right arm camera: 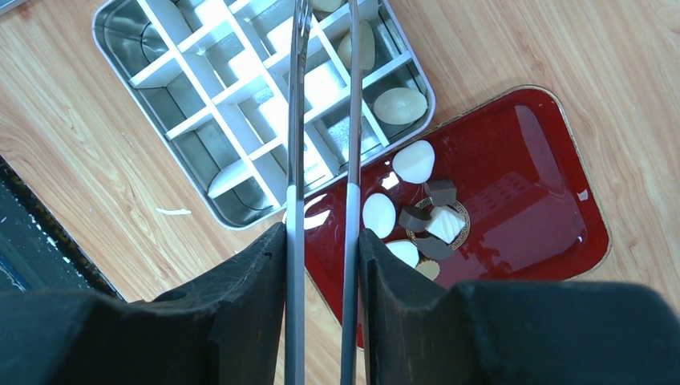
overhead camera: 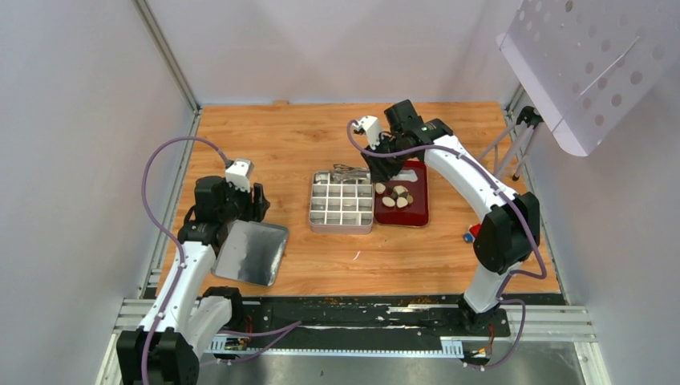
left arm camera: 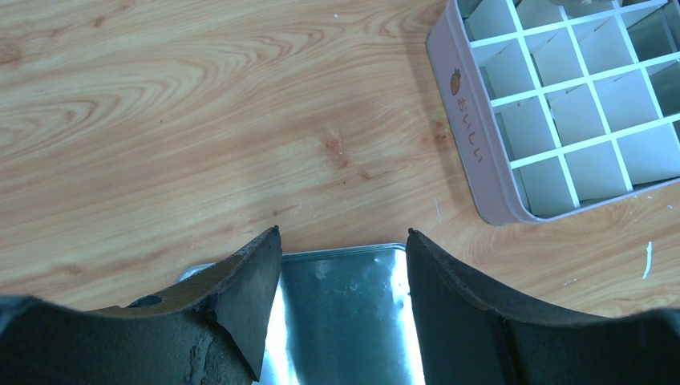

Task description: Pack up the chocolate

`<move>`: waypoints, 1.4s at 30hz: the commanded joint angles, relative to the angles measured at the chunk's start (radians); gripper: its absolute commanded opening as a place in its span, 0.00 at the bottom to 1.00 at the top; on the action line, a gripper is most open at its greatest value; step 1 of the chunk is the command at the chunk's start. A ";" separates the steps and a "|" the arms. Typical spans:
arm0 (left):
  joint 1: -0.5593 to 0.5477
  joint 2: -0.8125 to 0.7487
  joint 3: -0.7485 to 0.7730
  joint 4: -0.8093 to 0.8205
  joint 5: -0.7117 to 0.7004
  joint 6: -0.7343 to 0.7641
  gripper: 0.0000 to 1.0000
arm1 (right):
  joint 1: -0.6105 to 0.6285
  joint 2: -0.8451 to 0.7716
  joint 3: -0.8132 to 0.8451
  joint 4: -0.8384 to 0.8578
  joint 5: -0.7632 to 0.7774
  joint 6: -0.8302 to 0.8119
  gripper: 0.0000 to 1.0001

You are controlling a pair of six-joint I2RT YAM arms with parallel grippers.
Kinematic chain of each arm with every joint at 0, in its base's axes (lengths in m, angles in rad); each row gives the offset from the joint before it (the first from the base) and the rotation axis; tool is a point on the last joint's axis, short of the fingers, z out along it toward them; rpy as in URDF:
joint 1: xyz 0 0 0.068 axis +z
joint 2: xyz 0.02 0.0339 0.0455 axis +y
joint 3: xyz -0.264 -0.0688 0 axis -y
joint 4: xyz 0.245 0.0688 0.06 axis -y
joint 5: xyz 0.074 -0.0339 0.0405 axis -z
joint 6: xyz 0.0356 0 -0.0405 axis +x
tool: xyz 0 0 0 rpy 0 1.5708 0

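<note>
Seven-odd chocolates [right arm camera: 414, 160] on one red tray [right arm camera: 529, 160], three in one tin [right arm camera: 112, 36]; right pincer [right arm camera: 321, 233] grasps tongs [right arm camera: 295, 120] above it, left pincer [left arm camera: 343, 233] released.

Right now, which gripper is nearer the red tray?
Right. The right gripper, holding long metal tongs, is by the red tray; the left gripper is over a silver lid.

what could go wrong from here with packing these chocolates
The right claw holds the tongs by their thin arms alone, so they may twist or slip in its grip. The chocolate pieces on the red tray lie bunched together, so the tongs could knock neighbours aside or pinch two. The tin has narrow compartments; a piece may land on a divider rather than inside.
</note>
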 commanded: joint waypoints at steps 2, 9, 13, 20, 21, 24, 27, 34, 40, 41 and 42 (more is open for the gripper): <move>0.009 0.018 0.012 0.048 0.020 -0.020 0.67 | -0.051 -0.114 0.014 0.013 0.019 -0.025 0.29; 0.010 0.052 0.020 0.047 0.023 -0.028 0.67 | -0.180 -0.296 -0.139 -0.038 0.028 -0.040 0.29; 0.010 0.070 0.039 0.036 0.019 -0.025 0.67 | -0.283 -0.364 -0.220 -0.082 0.027 -0.086 0.30; 0.010 0.096 0.064 0.033 0.015 -0.021 0.67 | -0.356 -0.407 -0.316 -0.103 0.015 -0.126 0.33; 0.010 0.096 0.064 0.033 0.015 -0.021 0.67 | -0.356 -0.404 -0.316 -0.103 0.006 -0.126 0.33; 0.010 0.094 0.063 0.030 0.016 -0.022 0.67 | -0.356 -0.387 -0.306 -0.099 -0.017 -0.122 0.34; 0.010 0.085 0.061 0.024 0.011 -0.016 0.67 | -0.356 -0.365 -0.296 -0.094 -0.027 -0.121 0.34; 0.010 0.078 0.051 0.028 0.009 -0.016 0.67 | -0.354 -0.298 -0.268 -0.088 -0.051 -0.117 0.40; 0.010 0.073 0.046 0.034 0.005 -0.017 0.67 | -0.342 -0.239 -0.219 -0.078 -0.055 -0.105 0.41; 0.009 0.073 0.045 0.035 0.007 -0.018 0.67 | -0.340 -0.230 -0.209 -0.077 -0.054 -0.104 0.41; 0.010 0.071 0.043 0.035 0.008 -0.018 0.67 | -0.337 -0.222 -0.202 -0.076 -0.054 -0.105 0.41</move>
